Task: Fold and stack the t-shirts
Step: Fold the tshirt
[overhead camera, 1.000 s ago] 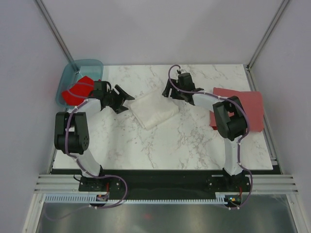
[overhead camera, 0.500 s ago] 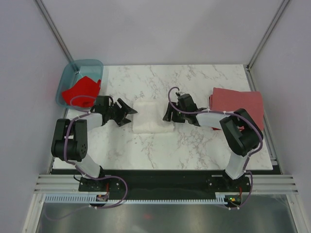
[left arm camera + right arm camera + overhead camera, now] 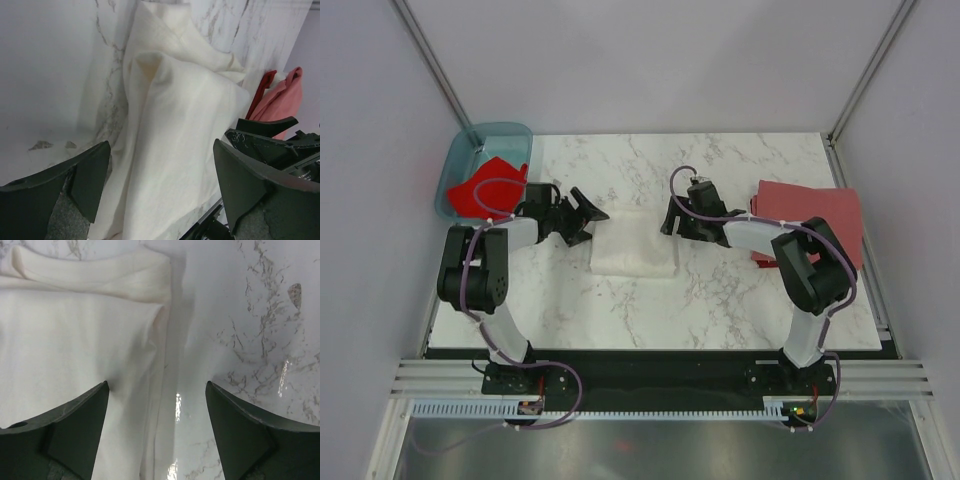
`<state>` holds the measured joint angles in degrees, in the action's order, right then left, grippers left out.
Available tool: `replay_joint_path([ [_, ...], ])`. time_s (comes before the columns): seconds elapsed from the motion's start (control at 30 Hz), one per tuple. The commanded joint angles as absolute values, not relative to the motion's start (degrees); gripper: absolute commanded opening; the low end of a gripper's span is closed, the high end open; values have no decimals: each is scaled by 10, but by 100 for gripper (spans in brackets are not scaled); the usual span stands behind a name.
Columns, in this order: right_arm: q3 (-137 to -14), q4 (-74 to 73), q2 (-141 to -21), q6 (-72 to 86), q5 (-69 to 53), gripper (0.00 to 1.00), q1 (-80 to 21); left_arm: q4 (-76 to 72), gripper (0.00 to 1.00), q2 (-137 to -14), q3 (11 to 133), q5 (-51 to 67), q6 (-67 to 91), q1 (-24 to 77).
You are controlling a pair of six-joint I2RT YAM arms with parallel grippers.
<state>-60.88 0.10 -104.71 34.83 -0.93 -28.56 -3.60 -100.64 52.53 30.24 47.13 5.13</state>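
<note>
Two claws are standing spread wide for you, pinching nothing: your left claw [image 3: 161, 165] and right claw [image 3: 156, 390] are flanking the folded white cloth t-shirt [image 3: 635, 248], which is lying mid-way across the white marble desk [image 3: 620, 300]. A dull brick-red folded t-shirt [image 3: 815, 215] is resting near the right edge, and a bright red t-shirt [image 3: 485, 185] is sitting in the translucent teal plastic tub [image 3: 505, 133].

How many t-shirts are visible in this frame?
3. The white t-shirt lies folded at the centre of the table; the brick-red t-shirt lies folded at its right edge; the bright red t-shirt sits in the teal tub, far left. Others could be hidden underneath.
</note>
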Motion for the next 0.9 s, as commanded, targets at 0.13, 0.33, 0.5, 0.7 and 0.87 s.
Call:
replay_joint_path([
  [0.13, -678, 11, -1135, 345, 1, 74, -283, -14, 86, -1093, 591, 293, 428, 53],
  [0.33, -703, 15, -1170, 342, -24, 67, -283, 55, 76, -1117, 634, 251, 408, 66],
  [0.5, -715, 15, -1189, 339, -12, 64, -283, 80, 65, -1133, 641, 243, 410, 74],
  [0.7, -718, 21, -1202, 345, -22, 58, -283, 96, 65, -1132, 635, 230, 408, 75],
  [0.87, -732, 16, -1210, 345, -38, 39, -283, 101, 55, -1137, 633, 221, 408, 76],
])
